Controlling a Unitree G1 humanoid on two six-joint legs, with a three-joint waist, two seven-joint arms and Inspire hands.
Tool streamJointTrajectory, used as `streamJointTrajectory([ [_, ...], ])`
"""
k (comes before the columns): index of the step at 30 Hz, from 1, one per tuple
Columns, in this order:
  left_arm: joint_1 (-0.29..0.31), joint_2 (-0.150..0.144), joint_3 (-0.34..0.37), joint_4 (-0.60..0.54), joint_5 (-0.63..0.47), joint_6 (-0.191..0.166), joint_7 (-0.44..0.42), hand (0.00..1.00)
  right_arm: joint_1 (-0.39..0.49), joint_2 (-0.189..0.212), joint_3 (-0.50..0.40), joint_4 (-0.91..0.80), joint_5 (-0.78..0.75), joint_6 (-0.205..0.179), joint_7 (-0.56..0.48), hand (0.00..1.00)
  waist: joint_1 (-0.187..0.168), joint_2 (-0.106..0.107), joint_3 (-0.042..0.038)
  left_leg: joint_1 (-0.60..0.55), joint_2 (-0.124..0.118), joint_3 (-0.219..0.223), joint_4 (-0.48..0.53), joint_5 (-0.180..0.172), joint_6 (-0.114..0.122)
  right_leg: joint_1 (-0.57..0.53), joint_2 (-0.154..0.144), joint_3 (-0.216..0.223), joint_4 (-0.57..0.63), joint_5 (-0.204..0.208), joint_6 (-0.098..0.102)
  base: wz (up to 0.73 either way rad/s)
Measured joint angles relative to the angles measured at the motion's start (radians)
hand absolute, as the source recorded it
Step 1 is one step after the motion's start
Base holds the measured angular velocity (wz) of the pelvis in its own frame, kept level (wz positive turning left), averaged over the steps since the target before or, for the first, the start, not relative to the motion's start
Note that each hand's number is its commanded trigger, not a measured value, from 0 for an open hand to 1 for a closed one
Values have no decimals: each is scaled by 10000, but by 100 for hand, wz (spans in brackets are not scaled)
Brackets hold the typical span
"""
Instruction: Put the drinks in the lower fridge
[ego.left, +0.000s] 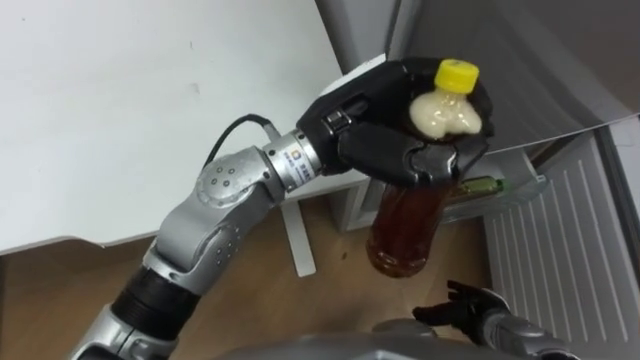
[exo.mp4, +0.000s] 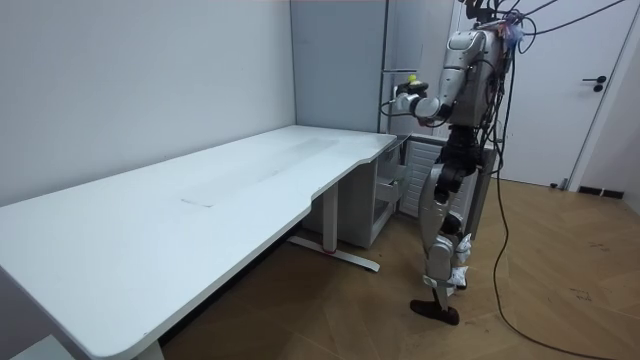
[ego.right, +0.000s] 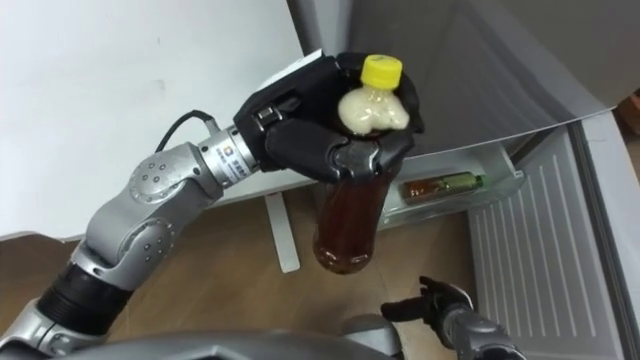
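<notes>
Left of the left hand (ego.left: 385, 140) spreads the white flat-topped desk (ego.left: 120, 110); beyond it, the tall grey fridge (ego.left: 540, 60) stands open. The hand clasps a clear plastic yellow-capped bottle of brown drink (ego.left: 405, 225). Below, the right hand (ego.left: 470, 305) hangs loosely spread, empty.

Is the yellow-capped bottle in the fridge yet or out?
Out. The left hand is curled round the bottle near its cap, holding it upright in the air, short of the fridge shelf where another bottle lies.

Soft, even light filled the room. The white desk (exo.mp4: 200, 200) shone bright, shading the floor (exo.mp4: 270, 285) beneath. Faint sheen lay on the left hand (ego.left: 398, 152) and bottle (ego.left: 408, 225).
</notes>
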Motion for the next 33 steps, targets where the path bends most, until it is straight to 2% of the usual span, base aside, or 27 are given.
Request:
streamJointTrajectory([
  [3, 48, 3, -78, 525, 40, -2, -1, 100, 203, 8, 249, -1527, -839, -7, 319, 0, 42, -24, 1, 0, 34, 124, 31, 5, -7, -142, 22, 156, 133, -2, -1, -13],
  [11, 95, 136, -100, 851, 81, -17, -1, 100, 1060, -27, 421, -4105, -968, -17, 1312, 0, 182, -52, -9, -160, 38, 292, 72, 6, -4, -434, -17, 181, 330, -10, -13, -5],
  [14, 94, 228, -59, 961, 226, -168, 1, 100, 1218, -64, 422, -4694, -967, -49, 1747, 0, 262, -177, 14, -52, 41, 365, 61, 9, -2, -422, -17, 295, 409, -18, -18, -10],
  [17, 97, 524, -32, 961, 599, -227, 1, 100, 1425, -215, 425, -5108, -976, -74, 2129, 0, 316, -419, 13, -25, 45, 367, 88, 9, -2, -409, -19, 307, 460, -20, -18, 0],
  [19, 98, 591, 4, 961, 1008, -229, 3, 100, 1566, -362, 429, -5311, -991, -78, 2404, 0, 444, -611, -28, -107, 50, 347, 140, 7, 0, -448, -16, 304, 460, -11, -32, 0],
  [21, 97, 583, -6, 960, 1316, -312, 3, 100, 1624, -469, 429, -5324, -1010, -79, 2633, 0, 493, -670, -61, -168, 53, 336, 189, 2, 3, -464, -16, 275, 460, 3, -50, 0],
  [29, 96, 575, -12, 956, 2060, -1013, 34, 100, 1797, -552, 528, -5414, -844, -190, 3774, 0, 542, -618, -75, -183, 86, 321, 217, 1, -5, -460, 11, 219, 456, 15, -68, 0],
  [33, 96, 583, -24, 956, 2126, -1224, 64, 100, 1907, -938, 725, -5791, -839, -260, 4467, 0, 532, -572, -80, -250, 76, 316, 219, 2, -4, -522, -3, 184, 462, 15, -68, 0],
])
